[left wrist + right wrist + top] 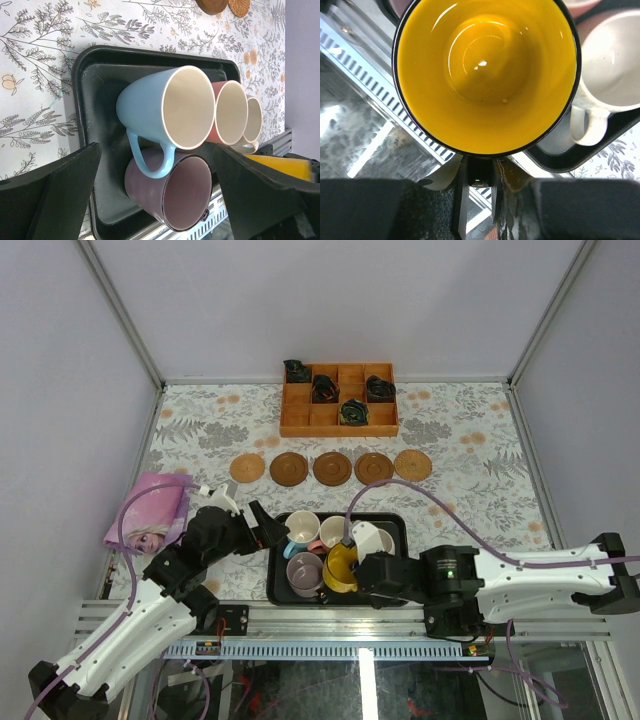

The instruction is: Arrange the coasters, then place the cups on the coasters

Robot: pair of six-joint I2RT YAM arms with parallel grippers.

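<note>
Five thin round coasters [331, 468] in row on table [200, 430]; no cups [303, 530] placed; bright yellow mug [485, 75] clamped in right jaws at black tray [397, 524]; left jaws wide, empty.

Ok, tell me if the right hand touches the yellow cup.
Touching: the right wrist view shows the right hand closed on the handle of the yellow cup.

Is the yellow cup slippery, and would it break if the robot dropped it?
Probably slippery: the yellow cup has a glossy inside with bright glints. It looks like hard glazed pottery, so it would likely stay stiff but could chip or crack if dropped. Being round, it might roll sideways.
</note>
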